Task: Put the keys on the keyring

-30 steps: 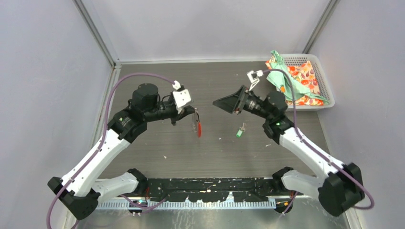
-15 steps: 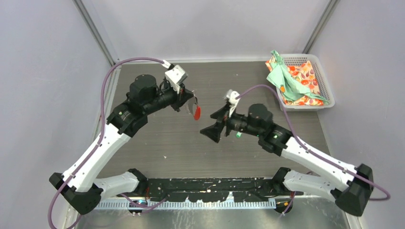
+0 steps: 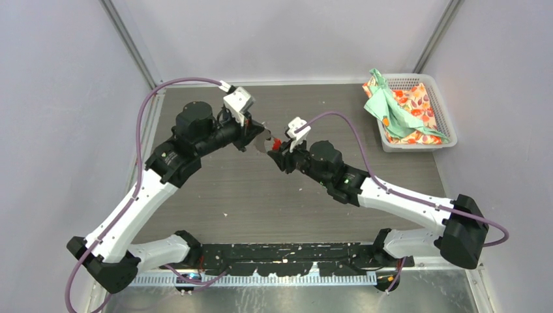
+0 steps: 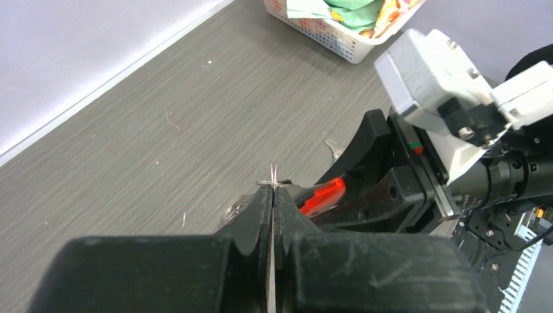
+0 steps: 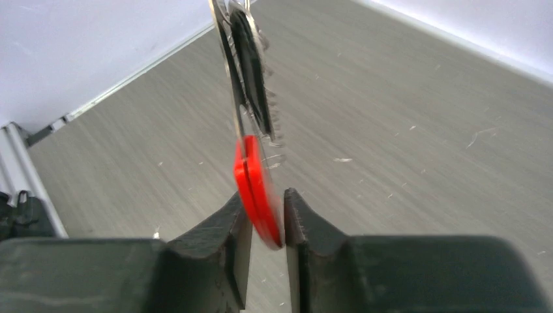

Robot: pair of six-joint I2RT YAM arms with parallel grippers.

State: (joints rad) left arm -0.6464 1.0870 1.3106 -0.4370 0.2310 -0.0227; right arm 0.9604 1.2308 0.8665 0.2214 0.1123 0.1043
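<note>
Two pincers meet tip to tip above the table (image 3: 228, 195). The left pincer (image 4: 272, 195) is fully closed on the grey wire loop of the keyring (image 4: 274, 175), and a sliver of the loop sticks out just past its fingertips. From that pinch the keyring's red tab (image 5: 257, 189) runs lengthwise straight away from the left pincer and in between the fingers of the right pincer (image 5: 266, 218).

The right pincer is drawn in to a narrow gap around the tab. The tab leans against one pad, but it is blurred, and I cannot tell whether it is truly squeezed.

In the right wrist view the tab stands on edge, its long axis pointing away from that pincer's fingers. Farther along the same line the black-tagged key (image 5: 251, 72) hangs on the loop. This key shows clearly in no other view.

The left wrist view shows something else: just beyond the right pincer's fingers, a second small silver key (image 4: 334, 150) lies flat on the table, partly hidden by one finger.

From above, the right pincer's own body covers most of the tab, leaving only a red speck between the two pincers. Well beyond the right pincer, a white basket (image 3: 443, 124) of folded cloths (image 3: 391, 107) sits at the table's far corner.
</note>
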